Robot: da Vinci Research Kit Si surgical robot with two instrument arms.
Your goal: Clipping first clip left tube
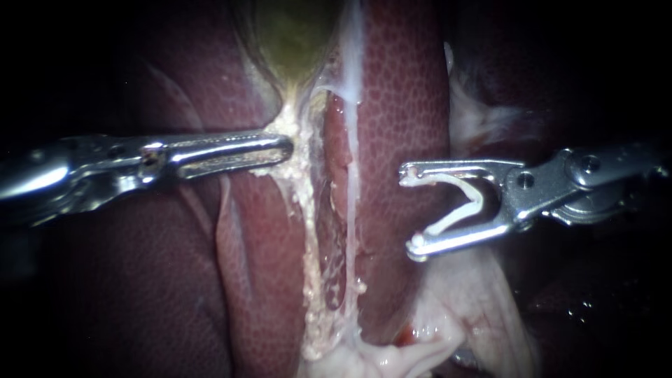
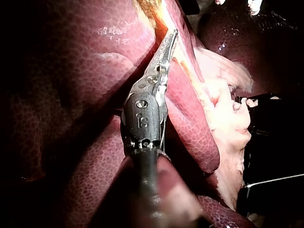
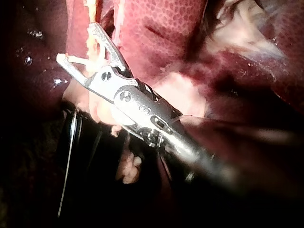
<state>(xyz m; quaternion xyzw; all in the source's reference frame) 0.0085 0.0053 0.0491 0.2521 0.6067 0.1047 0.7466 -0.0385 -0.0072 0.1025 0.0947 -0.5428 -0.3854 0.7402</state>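
Endoscope view has the right instrument with its jaws spread wide and the mouth facing left. A white clip sits between them, 1 leg along the far jaw and the other along the near jaw, so the 2 jaws hold it from 2 sides while the clip itself gapes open. No tissue is inside that mouth yet. It hangs in front of the liver, clear of the tubes.

The left instrument has its jaws laid together. The tip touches the far end of the left tube, just below the gallbladder. Whether a shred of tissue is pinched at the tip I cannot tell.

The left tube is the pale, granular strand running far to near down the middle of the field. The right tube, thinner and whiter, runs alongside it on the right, with a narrow strip of red tissue between the 2.

The clip lies to the right of both tubes, so the right tube stands between the clip and its target. The jaws point leftward, across the tubes' long axis, which suits closing around a tube. The left instrument is the nearer to the left tube, but only the right carries a clip. By my judgement the next move must carry the open clip leftward past the right tube and take in only the left tube. Catching both tubes is the risk.
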